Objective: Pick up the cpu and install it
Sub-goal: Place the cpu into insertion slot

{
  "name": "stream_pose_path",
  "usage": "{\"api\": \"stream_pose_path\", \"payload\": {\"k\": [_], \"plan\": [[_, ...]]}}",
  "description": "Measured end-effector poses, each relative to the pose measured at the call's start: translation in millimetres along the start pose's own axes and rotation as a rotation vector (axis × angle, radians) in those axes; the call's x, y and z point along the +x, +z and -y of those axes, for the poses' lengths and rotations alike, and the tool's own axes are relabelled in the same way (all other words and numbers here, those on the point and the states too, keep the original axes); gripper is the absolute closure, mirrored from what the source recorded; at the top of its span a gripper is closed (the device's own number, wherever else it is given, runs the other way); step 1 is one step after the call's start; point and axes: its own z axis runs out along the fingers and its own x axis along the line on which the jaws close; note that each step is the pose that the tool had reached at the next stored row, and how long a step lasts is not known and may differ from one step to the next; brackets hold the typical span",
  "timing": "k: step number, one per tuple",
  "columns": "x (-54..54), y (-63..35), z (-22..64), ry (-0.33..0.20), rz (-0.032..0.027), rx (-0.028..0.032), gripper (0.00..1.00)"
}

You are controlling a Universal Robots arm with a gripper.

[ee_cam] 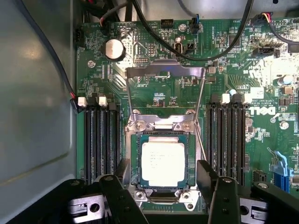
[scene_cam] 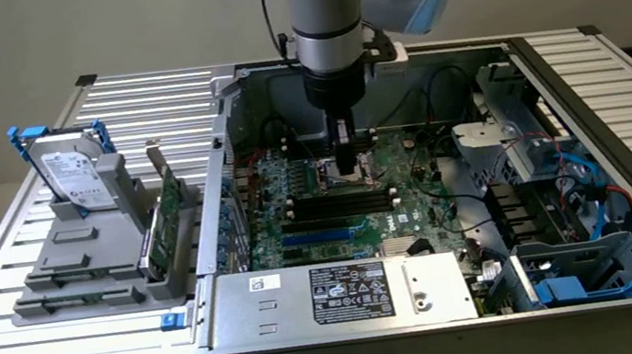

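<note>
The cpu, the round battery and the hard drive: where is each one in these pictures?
cpu (ee_cam: 163, 163): wrist view, middle of its metal top.
round battery (ee_cam: 113, 48): wrist view, centre of its face.
hard drive (scene_cam: 72, 176): exterior view, on its white label.

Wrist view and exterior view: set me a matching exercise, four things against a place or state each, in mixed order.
Things:
1. cpu
2. gripper
3. hard drive
4. socket frame

Places or states:
A. upright on the grey stand
B. swung up, open
C. lying flat in the socket
D. open, one finger on each side of the cpu

Pairs: 1-C, 2-D, 3-A, 4-B
</note>
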Motion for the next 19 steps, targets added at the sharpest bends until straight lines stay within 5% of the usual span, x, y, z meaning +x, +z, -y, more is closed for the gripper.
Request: {"api": "stream_pose_path", "payload": {"k": [13,19], "plan": [[1.5,-29.7,-12.9,0.006,0.0008,0.014,0.88],[2.2,-40.1,-22.7,0.006,0.0014,0.031,0.89]]}}
